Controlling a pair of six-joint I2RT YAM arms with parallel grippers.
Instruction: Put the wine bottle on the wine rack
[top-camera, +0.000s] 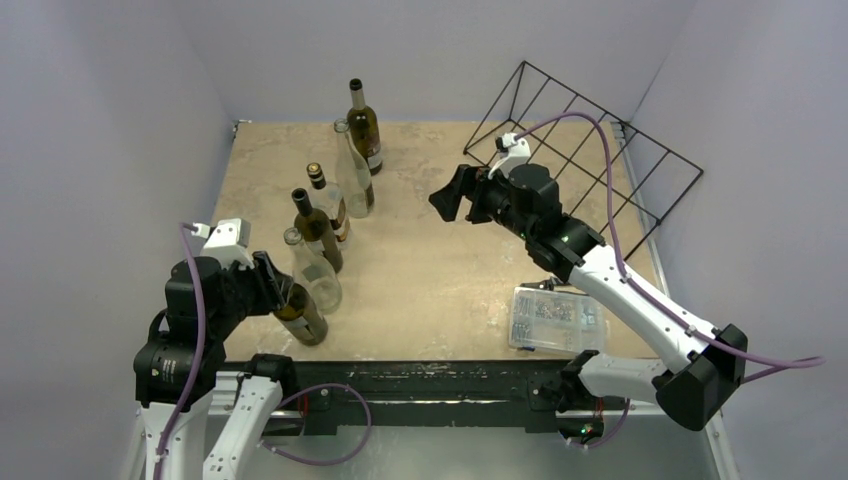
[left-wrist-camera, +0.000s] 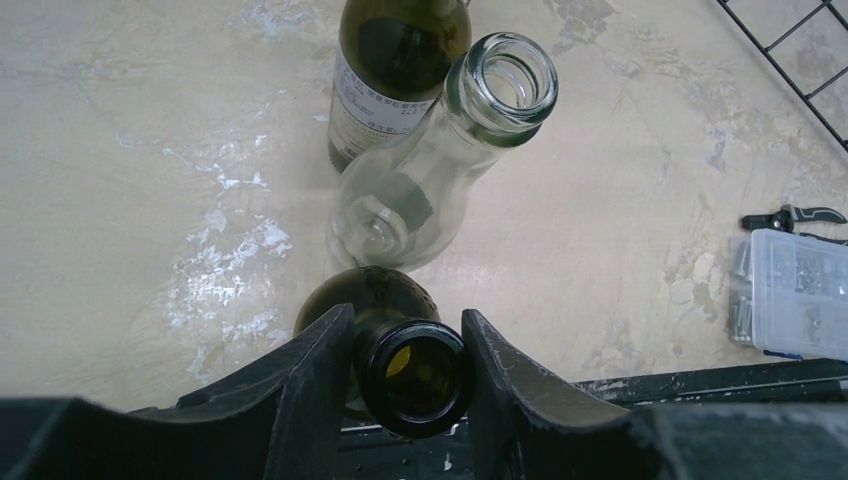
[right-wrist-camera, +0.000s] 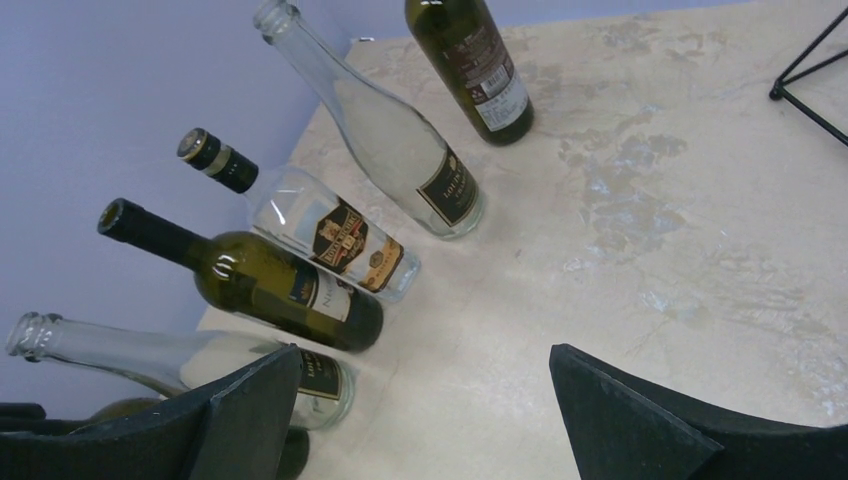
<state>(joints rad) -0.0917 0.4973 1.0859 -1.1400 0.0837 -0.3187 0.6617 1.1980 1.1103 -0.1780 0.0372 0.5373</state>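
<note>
A dark green wine bottle (top-camera: 305, 320) stands at the table's near left corner. My left gripper (top-camera: 272, 285) is shut on its neck; in the left wrist view both black fingers (left-wrist-camera: 310, 380) press the sides of the open bottle mouth (left-wrist-camera: 415, 370). The black wire wine rack (top-camera: 610, 115) lies tilted at the far right, with no bottle on it. My right gripper (top-camera: 450, 195) hovers open and empty above the table just left of the rack, facing the bottles; its jaws (right-wrist-camera: 425, 410) stand wide apart.
Several other bottles stand in a row at the left, from a clear one (top-camera: 315, 275) beside the held bottle to a dark one (top-camera: 365, 125) at the back. A clear plastic parts box (top-camera: 555, 318) sits near the front right edge.
</note>
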